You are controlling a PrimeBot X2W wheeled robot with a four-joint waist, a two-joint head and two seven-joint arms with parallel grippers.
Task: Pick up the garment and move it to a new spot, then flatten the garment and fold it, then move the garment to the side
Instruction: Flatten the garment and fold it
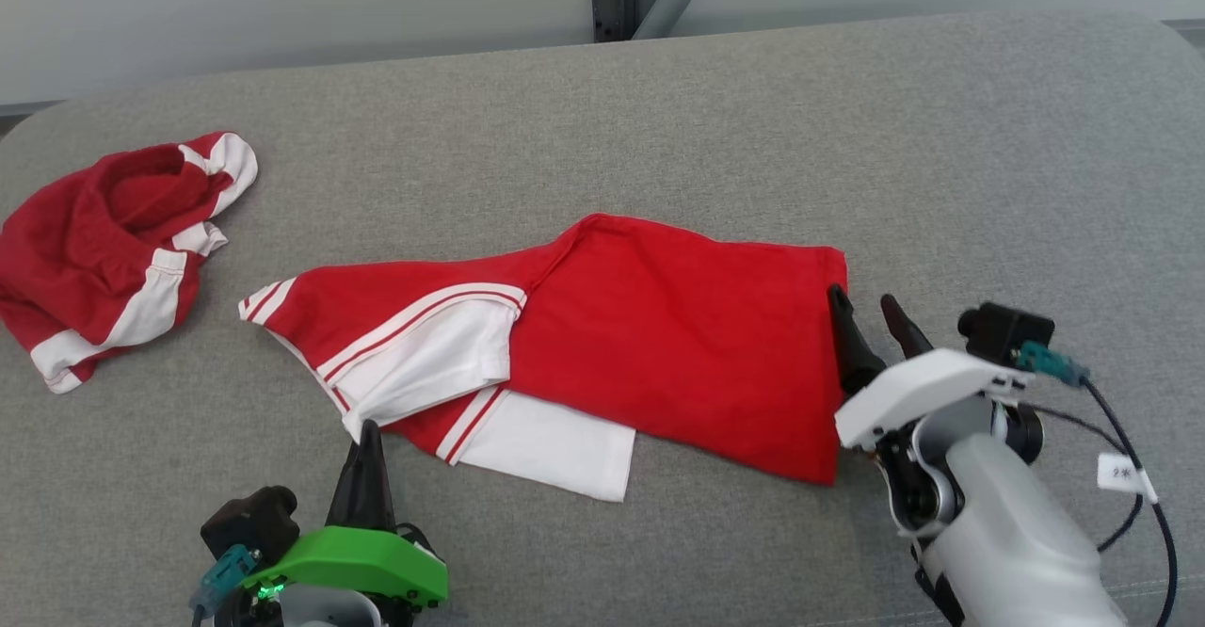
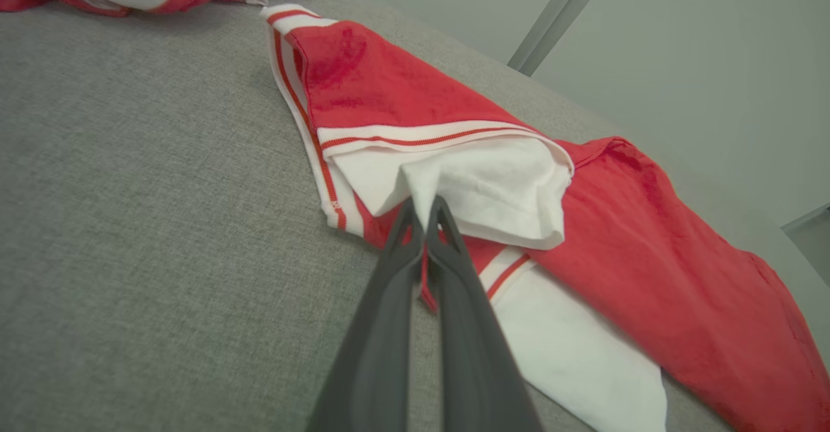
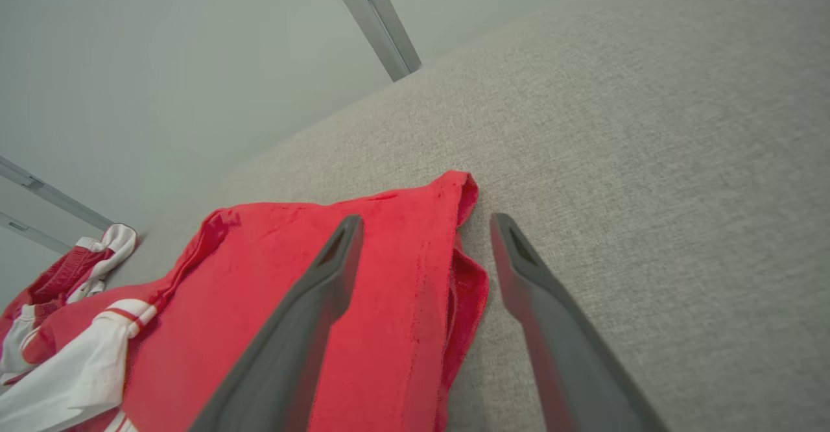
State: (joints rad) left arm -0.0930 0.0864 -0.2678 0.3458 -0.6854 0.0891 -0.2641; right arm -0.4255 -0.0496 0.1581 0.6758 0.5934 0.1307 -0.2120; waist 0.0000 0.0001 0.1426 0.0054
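Head view has the red-and-white jersey (image 1: 659,345) sprawled out mid-way across the gray cushion (image 1: 847,137), partly folded over itself. Left gripper (image 1: 369,431) sits at the jersey's near left edge, fingers pinched together on the white sleeve fabric. Right gripper (image 1: 859,296) is at the jersey's right hem, fingers spread apart, one over the red cloth and one just off it. Another crumpled red-and-white garment (image 1: 104,250) lies well left of the jersey.

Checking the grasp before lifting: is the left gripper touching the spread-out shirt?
Touching. The left wrist view shows the left gripper shut on the shirt, white cloth pinched between its fingers.
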